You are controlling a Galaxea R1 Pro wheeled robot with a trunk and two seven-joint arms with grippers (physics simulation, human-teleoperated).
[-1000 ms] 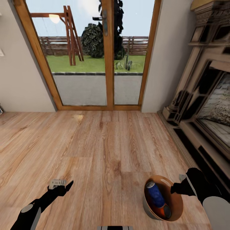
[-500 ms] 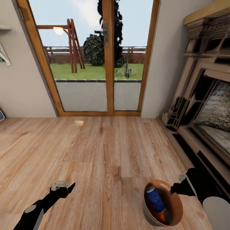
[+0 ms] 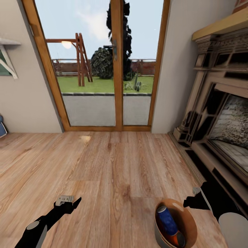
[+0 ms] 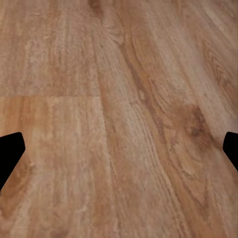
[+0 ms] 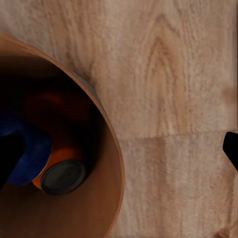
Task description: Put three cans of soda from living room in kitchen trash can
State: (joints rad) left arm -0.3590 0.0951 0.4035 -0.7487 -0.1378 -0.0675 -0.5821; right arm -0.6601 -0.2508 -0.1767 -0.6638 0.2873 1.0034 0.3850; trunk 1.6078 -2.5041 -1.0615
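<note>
Tilting upward, my head camera is taking in more of the glass doors (image 3: pixel 113 65) and the fireplace (image 3: pixel 220 113) than a second ago, and the whole scene is sliding down the picture; a shelf bracket (image 3: pixel 8 58) is now showing on the wall at my left. My arms are keeping the same pose against the wood plank floor (image 3: pixel 113 165).

My right claw (image 3: pixel 188 202) is sitting at the rim of the trash can (image 3: pixel 187 215), which is standing upright; I cannot tell whether its fingers are pinching the rim. Inside the can, the dark blue soda can (image 3: pixel 168 220) is lying across an orange can (image 3: pixel 179 237), whose grey top is showing in the right wrist view.

My left claw (image 3: pixel 70 201) is hanging over bare floor, fingers spread wide and holding nothing.
</note>
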